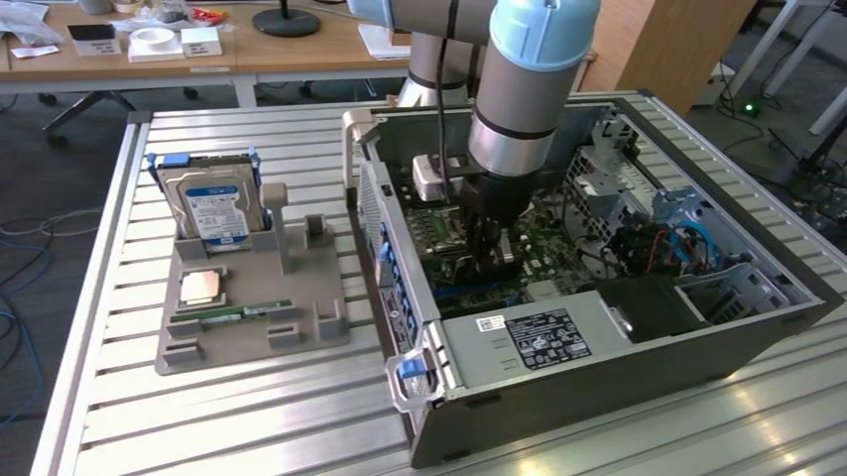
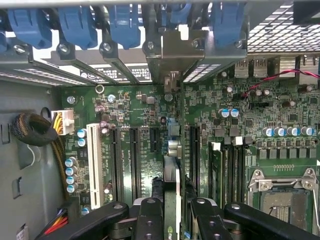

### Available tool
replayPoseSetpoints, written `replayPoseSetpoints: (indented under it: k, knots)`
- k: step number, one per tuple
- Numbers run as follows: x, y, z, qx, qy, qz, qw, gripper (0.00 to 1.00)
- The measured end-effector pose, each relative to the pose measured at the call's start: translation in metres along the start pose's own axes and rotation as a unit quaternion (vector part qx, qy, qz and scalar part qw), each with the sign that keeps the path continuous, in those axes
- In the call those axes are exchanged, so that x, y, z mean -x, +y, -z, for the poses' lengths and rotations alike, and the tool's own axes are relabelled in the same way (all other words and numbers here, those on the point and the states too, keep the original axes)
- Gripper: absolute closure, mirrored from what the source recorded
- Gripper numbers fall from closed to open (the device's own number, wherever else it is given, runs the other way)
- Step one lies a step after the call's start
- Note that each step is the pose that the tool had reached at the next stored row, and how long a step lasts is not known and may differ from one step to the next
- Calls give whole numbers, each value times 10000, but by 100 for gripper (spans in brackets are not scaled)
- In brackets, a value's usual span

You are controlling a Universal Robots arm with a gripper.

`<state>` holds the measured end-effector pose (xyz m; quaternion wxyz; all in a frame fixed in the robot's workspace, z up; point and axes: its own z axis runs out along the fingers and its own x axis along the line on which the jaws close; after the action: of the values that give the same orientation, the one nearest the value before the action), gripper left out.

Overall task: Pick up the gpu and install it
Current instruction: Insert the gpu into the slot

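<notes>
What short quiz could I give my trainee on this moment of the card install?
1. True or false: the gripper is shut on the graphics card.
2. Where is the gripper working? A) over the grey holder B) inside the computer case C) above the wooden desk
3. Fill in: the hard drive stands upright in the grey ____.

Key: 1 true; 2 B; 3 holder.
</notes>
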<state>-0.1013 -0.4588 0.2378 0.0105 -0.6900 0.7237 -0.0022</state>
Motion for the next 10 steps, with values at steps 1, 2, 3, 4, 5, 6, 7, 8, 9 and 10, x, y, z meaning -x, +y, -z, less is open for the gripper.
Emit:
replayPoseSetpoints:
  k: [1, 2, 3, 4, 5, 6, 7, 8, 9, 10]
  knots:
    - [0, 3, 0, 0, 0, 1, 10000, 74]
    - [-1, 4, 1, 0, 1, 2, 10000, 74]
    - [-1, 4, 1, 0, 1, 3, 10000, 74]
    - [-1, 4, 0, 0, 0, 3, 10000, 74]
    - [-1, 4, 0, 0, 0, 3, 10000, 74]
    - [-1, 4, 0, 0, 0, 3, 10000, 74]
    - [-1, 4, -1, 0, 0, 3, 10000, 74]
    - [-2, 5, -1, 0, 0, 3, 10000, 74]
    - [-3, 5, -2, 0, 0, 3, 10000, 74]
    - [-3, 5, -3, 0, 0, 3, 10000, 74]
